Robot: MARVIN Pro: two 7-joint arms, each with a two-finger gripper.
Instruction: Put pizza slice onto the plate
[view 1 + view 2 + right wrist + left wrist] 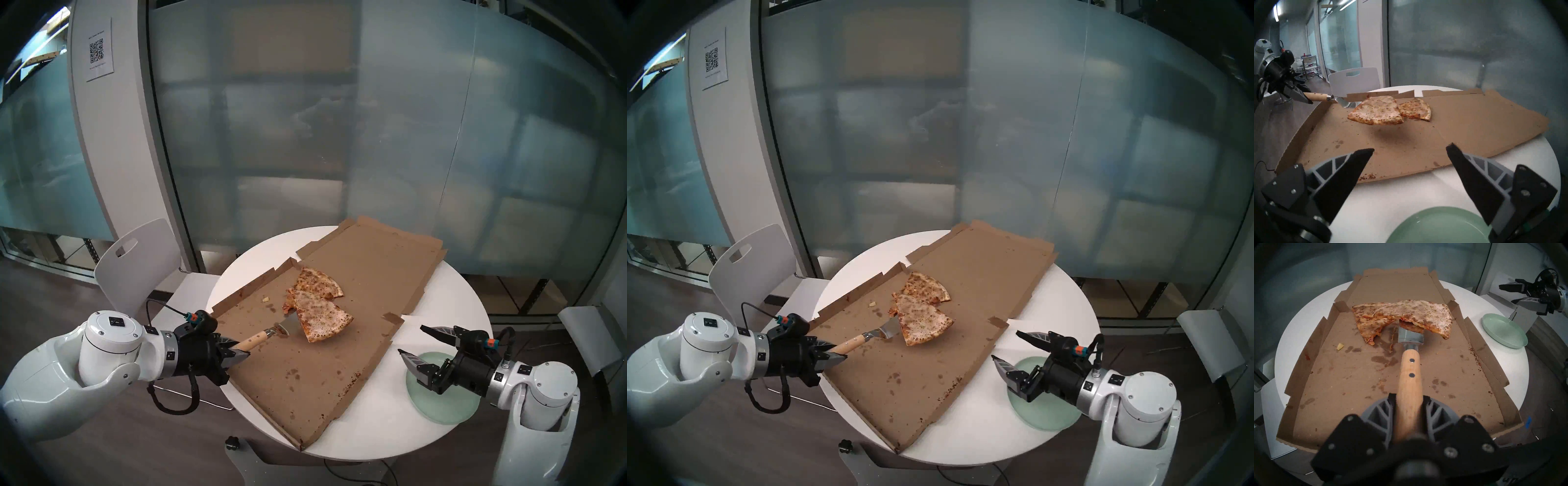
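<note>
Head stereo left: left end effector (237, 353), lower left, pinching spatula (268, 334) handle; its blade carries the slice (320, 317) at frame centre, raised over the box (305, 366). Second wedge (319, 283) lies just behind. Right end effector (412, 342) spread, lower right, above the plate (451, 407) on the desk (366, 437)

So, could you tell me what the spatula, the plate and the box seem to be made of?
The spatula: pale wooden handle with two metal rivets and a shiny, likely steel blade. The plate: smooth, glossy mint green, ceramic or plastic, cannot tell. The box: matte brown cardboard, grease-stained, with folded flaps.
</note>
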